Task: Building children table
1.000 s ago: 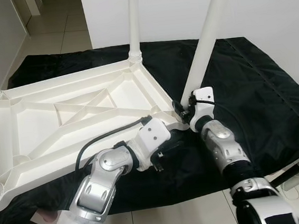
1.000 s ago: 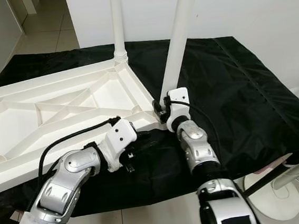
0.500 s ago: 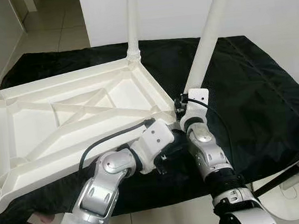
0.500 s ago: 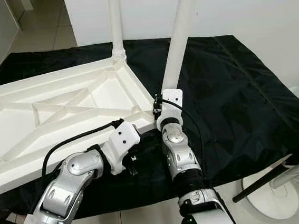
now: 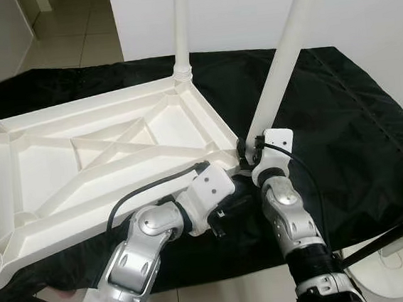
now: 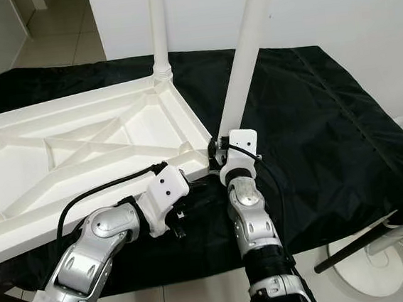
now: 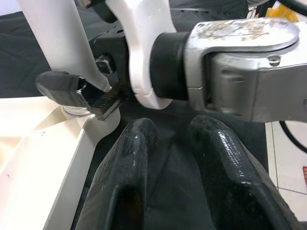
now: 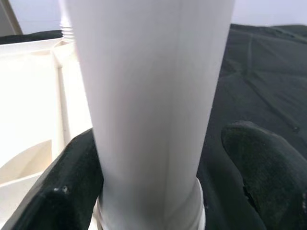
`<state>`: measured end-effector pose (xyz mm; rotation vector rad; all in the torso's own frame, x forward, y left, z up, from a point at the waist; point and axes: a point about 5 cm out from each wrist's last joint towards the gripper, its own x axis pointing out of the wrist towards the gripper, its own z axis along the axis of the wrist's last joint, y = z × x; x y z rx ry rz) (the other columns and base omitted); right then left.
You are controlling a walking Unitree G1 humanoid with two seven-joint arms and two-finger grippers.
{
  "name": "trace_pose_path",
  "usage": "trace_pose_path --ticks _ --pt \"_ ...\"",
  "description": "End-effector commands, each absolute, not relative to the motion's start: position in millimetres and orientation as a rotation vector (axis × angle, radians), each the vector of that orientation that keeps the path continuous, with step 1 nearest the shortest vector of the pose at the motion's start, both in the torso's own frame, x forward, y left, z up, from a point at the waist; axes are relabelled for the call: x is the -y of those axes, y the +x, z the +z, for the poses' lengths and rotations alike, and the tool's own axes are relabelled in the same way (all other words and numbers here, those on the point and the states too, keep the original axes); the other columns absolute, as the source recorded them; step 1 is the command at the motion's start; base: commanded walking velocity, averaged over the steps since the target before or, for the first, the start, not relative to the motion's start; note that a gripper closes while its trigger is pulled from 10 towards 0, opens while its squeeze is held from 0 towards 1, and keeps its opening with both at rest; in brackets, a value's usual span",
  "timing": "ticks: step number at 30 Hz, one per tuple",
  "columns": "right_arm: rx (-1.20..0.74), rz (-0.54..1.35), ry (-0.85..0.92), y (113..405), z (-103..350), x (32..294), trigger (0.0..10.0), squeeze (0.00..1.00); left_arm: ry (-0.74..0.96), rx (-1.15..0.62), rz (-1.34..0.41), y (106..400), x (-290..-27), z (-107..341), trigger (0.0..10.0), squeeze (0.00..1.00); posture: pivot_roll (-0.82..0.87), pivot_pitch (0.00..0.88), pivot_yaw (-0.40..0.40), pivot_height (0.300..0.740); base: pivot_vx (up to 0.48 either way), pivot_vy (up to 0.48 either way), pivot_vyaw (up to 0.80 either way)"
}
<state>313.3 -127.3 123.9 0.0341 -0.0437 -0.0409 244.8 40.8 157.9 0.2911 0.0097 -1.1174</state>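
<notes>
— What has changed since a second ago?

— The right arm has swung its wrist back toward the near right corner of the upturned table top [image 5: 102, 160], and the white leg [image 5: 285, 57] between its open fingers leans further off to the right than before. The left arm has barely shifted.

— Where is the right hand [image 5: 248, 153]?

— At the foot of that leg, right at the table top's near right corner socket. In the right wrist view a black finger [image 8: 72, 182] presses one side of the leg while the other sits a little apart on the far side, so the hand is open around the leg.

— And the left hand [image 7: 168, 158]?

— Just beside the same corner, over the black cloth [image 5: 340, 109]. Its two fingers lie close together with only a narrow gap and nothing between them.

— Where does the table top lie?

— Underside up on the cloth-covered worktop. Another leg [image 5: 179, 32] stands upright in the far right corner, and two more leg bases show at the left corners.
</notes>
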Motion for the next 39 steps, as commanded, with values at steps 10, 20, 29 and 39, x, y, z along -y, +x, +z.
trace_pose_path --ticks 10,20,29,39 --pt "-0.019 0.135 0.051 274 105 114 10.0 0.00 0.223 0.129 -0.775 279 -60 187 10.0 0.00 -0.09 0.000 -0.022 0.740 0.000 0.000 0.00" --pt "-0.037 0.288 0.073 267 105 100 0.0 0.00 0.204 0.144 -0.751 282 -66 194 10.0 0.00 -0.09 0.000 -0.015 0.740 0.000 0.000 0.00" --pt "-0.021 0.355 0.078 274 112 97 0.0 0.00 0.235 0.118 -0.864 268 -59 187 10.0 0.00 -0.08 0.000 -0.014 0.740 0.000 0.000 0.00" --pt "0.011 0.330 0.079 287 120 109 10.0 0.00 0.267 0.086 -0.919 260 -57 179 10.0 0.00 -0.07 0.000 -0.017 0.740 0.000 0.000 0.00"
